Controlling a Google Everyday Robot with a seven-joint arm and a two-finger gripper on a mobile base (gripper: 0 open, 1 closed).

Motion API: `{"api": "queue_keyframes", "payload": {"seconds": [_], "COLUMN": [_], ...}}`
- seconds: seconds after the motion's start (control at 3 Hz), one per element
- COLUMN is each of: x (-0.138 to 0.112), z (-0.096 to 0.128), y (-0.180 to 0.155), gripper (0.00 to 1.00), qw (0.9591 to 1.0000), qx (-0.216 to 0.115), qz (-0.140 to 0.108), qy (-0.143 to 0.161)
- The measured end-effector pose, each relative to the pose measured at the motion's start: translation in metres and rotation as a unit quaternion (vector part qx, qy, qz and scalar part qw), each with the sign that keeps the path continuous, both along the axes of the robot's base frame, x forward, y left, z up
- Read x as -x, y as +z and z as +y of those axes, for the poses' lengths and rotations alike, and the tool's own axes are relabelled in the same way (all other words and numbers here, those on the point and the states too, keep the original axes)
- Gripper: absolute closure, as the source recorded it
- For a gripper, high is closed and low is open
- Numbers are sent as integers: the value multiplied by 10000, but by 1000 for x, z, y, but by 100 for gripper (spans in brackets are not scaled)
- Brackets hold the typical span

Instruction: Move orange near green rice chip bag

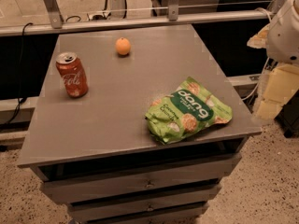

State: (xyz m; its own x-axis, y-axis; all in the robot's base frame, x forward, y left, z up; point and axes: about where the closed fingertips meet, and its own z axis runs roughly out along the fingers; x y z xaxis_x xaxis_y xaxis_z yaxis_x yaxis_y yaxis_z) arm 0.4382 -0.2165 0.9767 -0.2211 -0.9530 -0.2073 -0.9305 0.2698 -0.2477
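On the grey table top (117,125), the orange (123,46) sits near the far edge, small, round and smooth. The green rice chip bag (188,110), crinkled and puffed, lies flat at the near right corner, well apart from the orange, its long axis roughly left to right. A red soda can (72,74) stands upright at left. My gripper (273,94) hangs beyond the table's right side; it is open.

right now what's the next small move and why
Probably reach the end effector, off the right edge of the table, toward the orange. It sits ungrasped at the far side, well apart from the bag at the near right corner.
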Motion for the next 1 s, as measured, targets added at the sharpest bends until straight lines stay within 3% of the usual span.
{"api": "queue_keyframes", "payload": {"seconds": [0.33,0.67,1.0], "x": [0,-39,-102], "z": [0,21,51], "y": [0,-11,-25], "gripper": [0,0,0], "qw": [10000,9990,9947], "qx": [0,-373,-855], "qz": [0,-135,-303], "qy": [0,216,488]}}
